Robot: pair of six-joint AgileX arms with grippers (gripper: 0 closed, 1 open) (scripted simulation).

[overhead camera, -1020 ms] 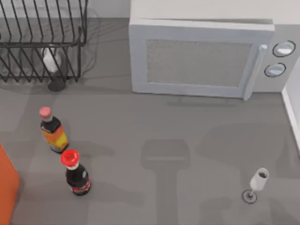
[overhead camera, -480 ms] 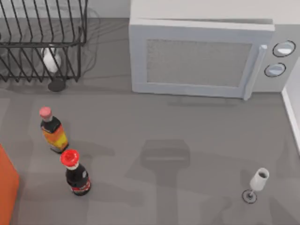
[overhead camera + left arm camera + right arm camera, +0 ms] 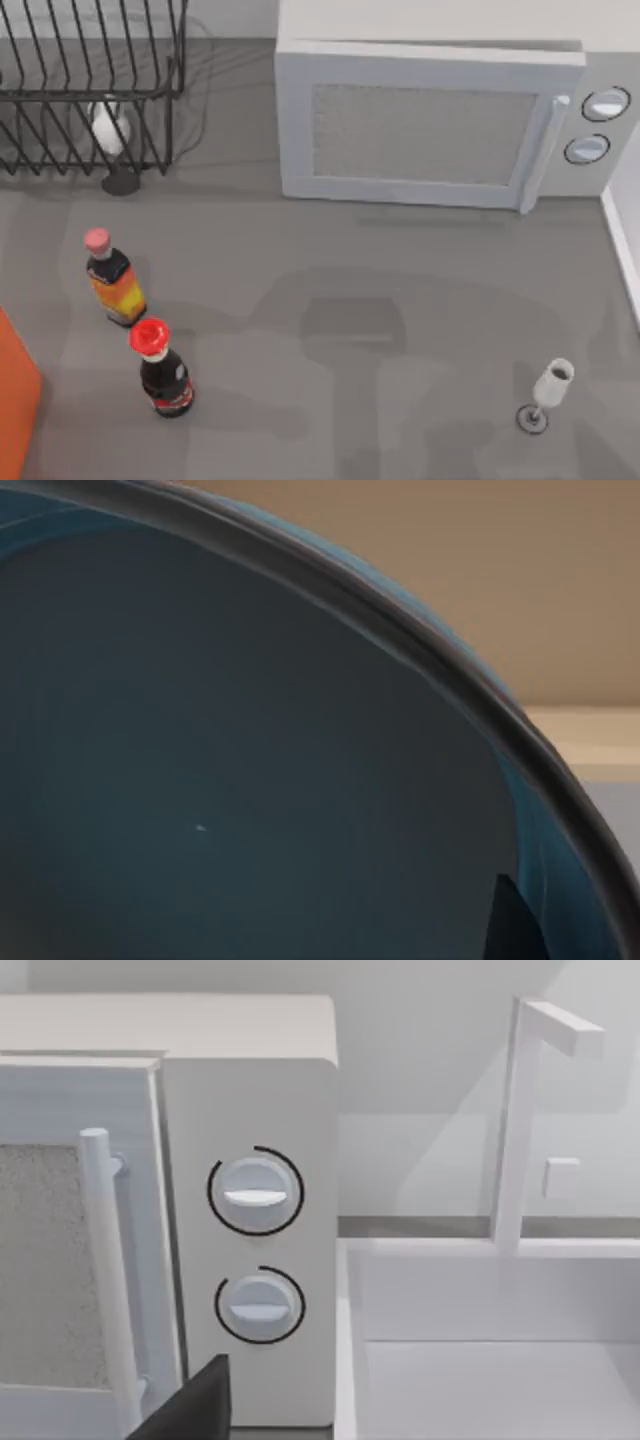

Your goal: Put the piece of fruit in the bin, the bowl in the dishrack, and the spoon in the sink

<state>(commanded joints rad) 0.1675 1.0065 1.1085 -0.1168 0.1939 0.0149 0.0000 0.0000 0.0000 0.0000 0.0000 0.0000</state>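
Look at your left wrist view: the bowl sits right up against the camera, its teal inside bounded by a dark rim that curves across the picture, with a tan wall behind it. You cannot tell from this whether the left gripper is open or closed, and the same goes for the right one.

From above, the dishrack stands at the far left corner of the bench, its black bars upright. A white wine glass stands just beside the rack's front right corner, its dark base on the bench.

The white microwave fills the far middle, its door slightly ajar and its two knobs at the right end. In your right wrist view, the sink lies directly beside the microwave's knob side, with its tap rising from the back rim.

On the left half, a pink-capped bottle and a red-capped bottle stand upright near each other. The orange side of the bin shows at the left edge, just beside them. A second wine glass stands alone near the front right.
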